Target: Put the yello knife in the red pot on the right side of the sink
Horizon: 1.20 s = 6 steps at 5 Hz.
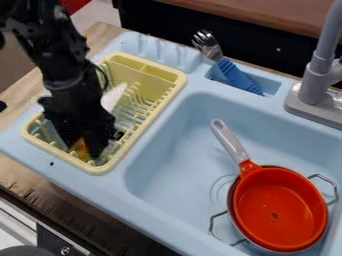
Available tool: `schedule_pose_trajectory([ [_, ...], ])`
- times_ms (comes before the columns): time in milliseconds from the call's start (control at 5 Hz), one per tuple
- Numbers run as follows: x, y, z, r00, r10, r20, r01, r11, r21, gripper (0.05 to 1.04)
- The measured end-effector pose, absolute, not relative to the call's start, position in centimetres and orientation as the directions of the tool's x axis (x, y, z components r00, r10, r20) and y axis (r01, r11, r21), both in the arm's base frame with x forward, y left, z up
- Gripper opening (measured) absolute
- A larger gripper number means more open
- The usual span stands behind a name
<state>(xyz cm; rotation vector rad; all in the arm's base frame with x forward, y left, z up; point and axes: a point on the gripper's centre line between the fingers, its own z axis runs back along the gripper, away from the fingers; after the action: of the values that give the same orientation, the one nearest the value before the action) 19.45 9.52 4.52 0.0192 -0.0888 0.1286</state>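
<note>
light wood counter point(23, 167) | black panel point(153, 22) behind | brown wooden surface point(267, 15), upper right

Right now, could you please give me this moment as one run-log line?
pincer low at rack | red pot in sink | knife not in pot | fork in slot

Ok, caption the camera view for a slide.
Black robot gripper in a yellow dish rack, red saucepan in the blue sink.
</note>
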Motion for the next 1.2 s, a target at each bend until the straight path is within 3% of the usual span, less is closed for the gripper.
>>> schedule_pose_trajectory([
  [800,19.3,8.7,10.0,0.984,0.165,0.068,-0.16,0.985,-0.066,0.467],
  [1200,20.3,4.8,10.9,0.99,0.138,0.01,-0.137,0.99,-0.046,0.467],
])
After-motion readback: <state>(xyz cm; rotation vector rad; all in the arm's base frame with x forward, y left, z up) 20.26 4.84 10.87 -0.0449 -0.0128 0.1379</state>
